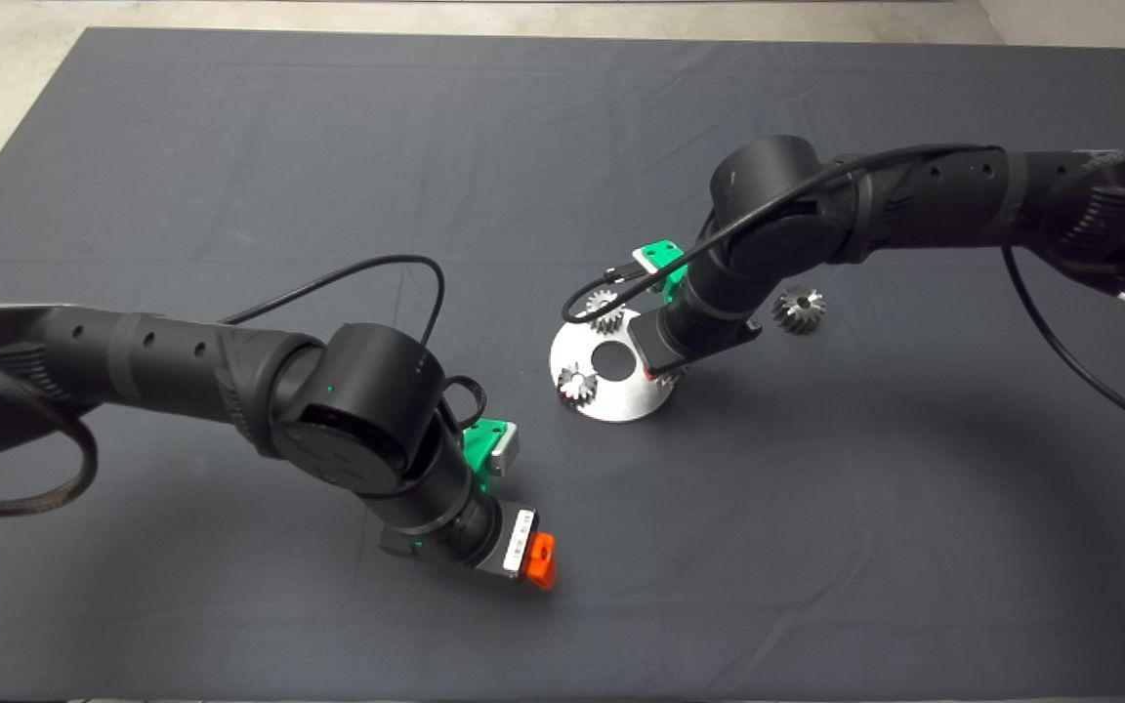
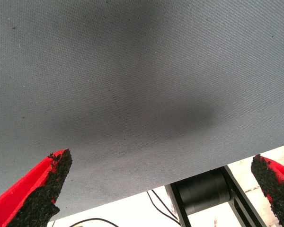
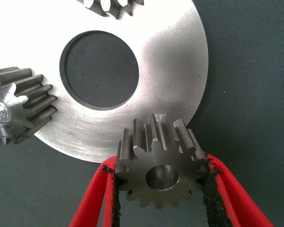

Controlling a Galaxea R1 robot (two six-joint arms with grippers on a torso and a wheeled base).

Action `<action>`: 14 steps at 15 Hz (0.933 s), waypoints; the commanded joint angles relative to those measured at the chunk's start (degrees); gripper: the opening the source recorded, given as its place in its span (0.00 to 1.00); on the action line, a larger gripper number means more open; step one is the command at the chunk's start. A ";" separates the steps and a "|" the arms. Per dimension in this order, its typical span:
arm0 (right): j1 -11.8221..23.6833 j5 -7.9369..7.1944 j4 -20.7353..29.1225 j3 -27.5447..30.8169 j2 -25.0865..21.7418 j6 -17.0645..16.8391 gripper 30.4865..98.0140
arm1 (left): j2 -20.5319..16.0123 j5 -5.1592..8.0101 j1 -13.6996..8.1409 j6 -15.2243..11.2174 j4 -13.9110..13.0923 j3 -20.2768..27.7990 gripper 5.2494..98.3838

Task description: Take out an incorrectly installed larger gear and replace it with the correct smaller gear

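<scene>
While our right gripper [image 3: 161, 189] clamps the smaller gear [image 3: 161, 165], we should lower it straight over the round plate [image 3: 175, 71]; our left gripper [image 2: 161, 189] hangs wide apart.

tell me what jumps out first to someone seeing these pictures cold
The right hand draws the eye: its red fingers clamp a small dark gear at the rim of a shiny round plate near the middle of the mat. Two little bright gears sit on that plate, and a bigger toothed gear lies on the mat beyond the right arm. The left hand hangs open over bare mat nearer the front.
</scene>
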 commanded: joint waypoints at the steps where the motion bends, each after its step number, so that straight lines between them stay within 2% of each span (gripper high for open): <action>1: -0.77 -5.29 -2.73 -1.88 -0.45 -1.93 0.07 | -0.06 -0.07 -1.01 -0.15 0.44 -0.20 0.99; 7: -2.01 -5.29 -4.44 -2.44 -2.20 -3.82 0.07 | 0.20 -0.07 -1.01 -0.67 0.53 0.07 0.99; 14: -2.64 -5.20 -4.53 -1.90 -3.34 -4.28 0.07 | 0.29 -0.15 -1.01 -0.59 1.48 -0.11 0.99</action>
